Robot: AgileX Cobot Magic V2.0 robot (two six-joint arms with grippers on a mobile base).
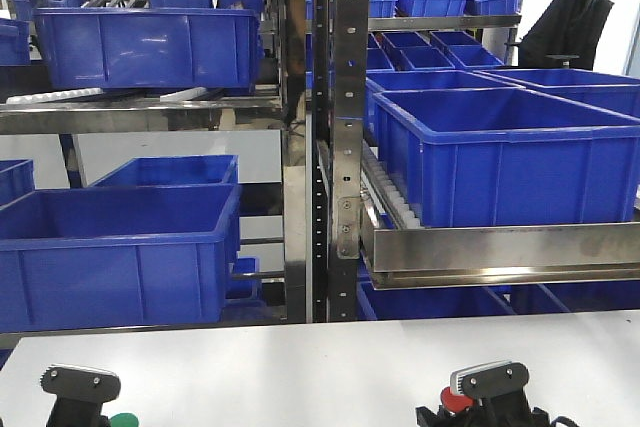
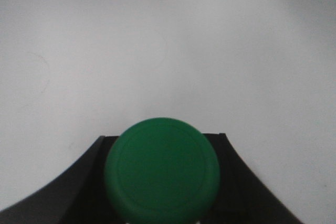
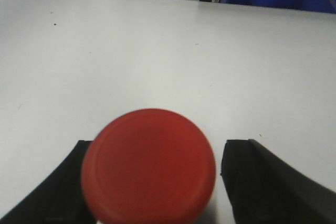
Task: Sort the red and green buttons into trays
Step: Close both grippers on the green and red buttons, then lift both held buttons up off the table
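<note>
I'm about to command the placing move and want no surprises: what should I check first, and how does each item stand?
1. Left gripper closed on green button: ok, no gap shows.
2. Right gripper closed on red button: not ok, table shows beside the cap.
3. Trays in sight: ok, blue ones on the shelving.
4. Both lifted off the table: cannot tell.
5. Table ahead free: ok.

Steel shelving (image 1: 345,147) with blue crates (image 1: 500,162) behind a white table (image 1: 300,367)
</note>
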